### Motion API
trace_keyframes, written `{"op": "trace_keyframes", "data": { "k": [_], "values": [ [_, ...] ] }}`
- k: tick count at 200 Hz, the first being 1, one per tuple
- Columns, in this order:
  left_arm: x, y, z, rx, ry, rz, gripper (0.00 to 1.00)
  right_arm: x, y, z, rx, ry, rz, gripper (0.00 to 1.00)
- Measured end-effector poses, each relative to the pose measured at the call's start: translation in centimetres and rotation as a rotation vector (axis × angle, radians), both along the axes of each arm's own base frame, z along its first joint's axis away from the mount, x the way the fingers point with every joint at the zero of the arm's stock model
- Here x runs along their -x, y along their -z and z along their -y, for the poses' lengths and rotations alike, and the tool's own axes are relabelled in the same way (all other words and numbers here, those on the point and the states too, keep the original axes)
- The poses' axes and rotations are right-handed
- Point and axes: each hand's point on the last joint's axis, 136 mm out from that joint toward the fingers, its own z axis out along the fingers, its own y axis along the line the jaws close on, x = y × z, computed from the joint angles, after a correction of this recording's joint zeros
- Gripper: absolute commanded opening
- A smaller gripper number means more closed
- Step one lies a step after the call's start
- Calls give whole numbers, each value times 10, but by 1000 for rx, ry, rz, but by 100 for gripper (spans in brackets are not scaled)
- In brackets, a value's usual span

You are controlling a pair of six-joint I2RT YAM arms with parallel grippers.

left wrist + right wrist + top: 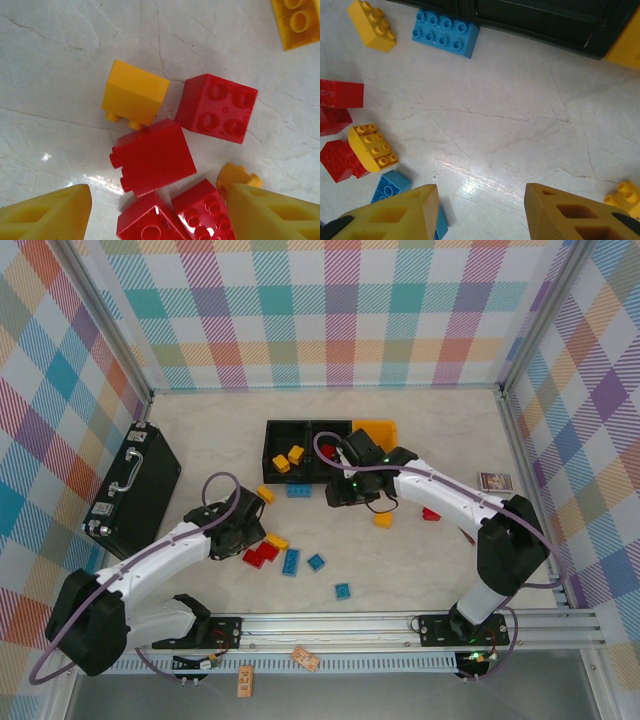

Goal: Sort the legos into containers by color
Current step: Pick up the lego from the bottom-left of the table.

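Observation:
Three containers stand in a row at the back: a black bin [285, 445] holding yellow legos [288, 458], a black bin [330, 440] holding a red lego [327, 451], and a yellow-orange bin [378, 430]. Loose red [260, 555], blue [290, 561] and yellow [383, 520] legos lie on the table. My left gripper [160, 220] is open low over a cluster of red bricks [152, 157]; two of them [205, 215] lie between its fingers [50, 215]. A yellow brick [134, 94] lies on its side beside them. My right gripper [480, 215] hangs open over bare table, in front of the black bins [535, 20].
A black briefcase [130, 485] lies at the left wall. A small picture card [495, 481] sits near the right wall. A blue brick [445, 32] and a yellow one [371, 25] lie just before the bins. Metal frame rails border the table.

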Motion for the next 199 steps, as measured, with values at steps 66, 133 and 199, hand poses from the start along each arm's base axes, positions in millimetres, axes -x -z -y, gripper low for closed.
{"op": "trace_keyframes", "data": {
  "k": [66, 133, 199],
  "values": [
    [-10, 23, 0, -48, -13, -39, 67, -1, -4, -1, -22, 18, 9, 49],
    [-14, 40, -9, -105, -39, -71, 52, 0, -3, 0, -28, 28, 6, 49],
    [-16, 40, -13, -128, -25, -68, 30, 6, -7, 0, -46, 23, 7, 49]
  ]
}}
